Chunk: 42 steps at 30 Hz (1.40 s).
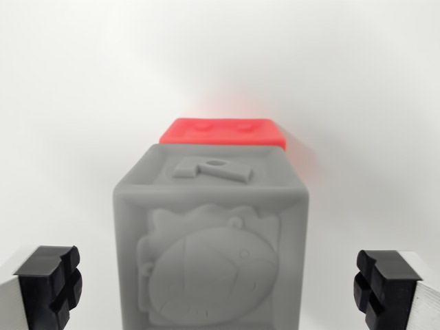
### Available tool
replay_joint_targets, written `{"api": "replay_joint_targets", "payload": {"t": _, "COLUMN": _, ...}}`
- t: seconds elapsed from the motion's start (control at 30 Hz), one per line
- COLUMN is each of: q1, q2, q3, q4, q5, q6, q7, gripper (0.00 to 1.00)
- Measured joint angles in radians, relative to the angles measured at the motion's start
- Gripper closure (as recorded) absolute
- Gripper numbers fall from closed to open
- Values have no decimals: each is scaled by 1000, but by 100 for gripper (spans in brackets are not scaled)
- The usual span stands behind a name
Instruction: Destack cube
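Claw (220,289) spread, grey cube (212,240) between fingers

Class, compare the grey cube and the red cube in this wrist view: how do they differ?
The grey cube is nearest the camera and shows a top and a front face; the red cube sits behind it, with only its top showing. Grey carries a large round relief; red shows only small bumps. Both have embossed faces.

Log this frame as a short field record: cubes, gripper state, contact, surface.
view: wrist view only
grey cube: nearest the camera, centred between the fingers, embossed relief on its faces
red cube: behind the grey cube, only its top showing
gripper: open, one finger at each side of the grey cube
contact: none, gaps visible on both sides
surface: plain white
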Motion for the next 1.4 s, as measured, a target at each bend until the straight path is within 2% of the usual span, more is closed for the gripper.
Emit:
{"api": "replay_joint_targets", "payload": {"t": 0.27, "q1": 9, "q2": 59, "q3": -14, "q4": 5, "q5": -21, "q6": 53, "q7": 15, "gripper": 0}}
{"api": "replay_joint_targets", "payload": {"t": 0.5, "q1": 16, "q2": 81, "q3": -22, "q4": 9, "q5": -27, "q6": 72, "q7": 20, "gripper": 0}}
{"api": "replay_joint_targets", "payload": {"t": 0.53, "q1": 16, "q2": 82, "q3": -22, "q4": 9, "q5": -27, "q6": 72, "q7": 20, "gripper": 100}}
{"api": "replay_joint_targets", "payload": {"t": 1.4, "q1": 17, "q2": 82, "q3": -23, "q4": 10, "q5": -28, "q6": 73, "q7": 21, "gripper": 100}}
